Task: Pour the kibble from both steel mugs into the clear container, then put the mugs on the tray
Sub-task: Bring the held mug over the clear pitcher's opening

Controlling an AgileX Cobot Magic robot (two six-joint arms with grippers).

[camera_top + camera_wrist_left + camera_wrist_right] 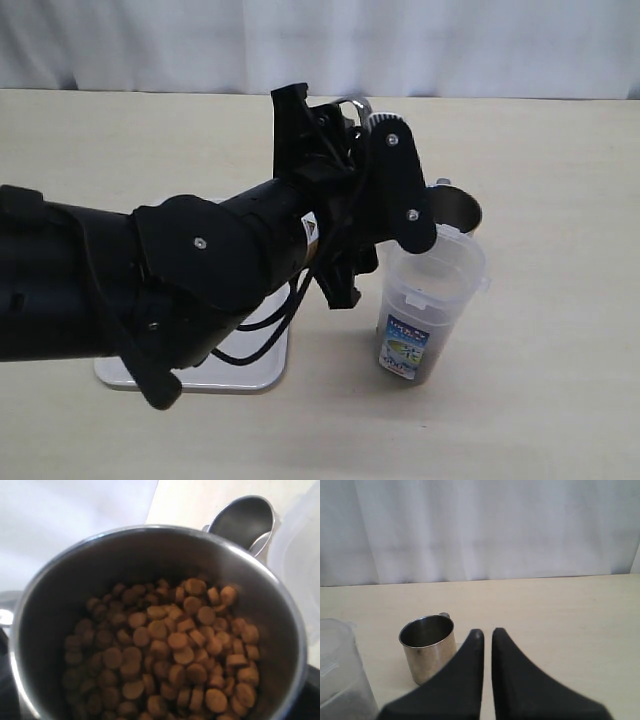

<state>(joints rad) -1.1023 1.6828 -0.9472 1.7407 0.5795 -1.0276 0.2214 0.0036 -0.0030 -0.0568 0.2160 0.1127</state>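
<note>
The left pincer gripped a steel mug full of kibble, raised beside the clear container. The empty steel mug stood just behind that container, near the closed right pincer.

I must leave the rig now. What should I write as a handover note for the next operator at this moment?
Left gripper: appears closed around the full steel mug, held near the clear container; its kibble is not yet poured.
Right gripper: shut, holding nothing, above the table.
Empty steel mug: stands on the table by the container, not on the tray.
Done: one mug is empty, but the container shows no kibble.
Left: pour the full mug, then put both mugs on the tray.
</note>
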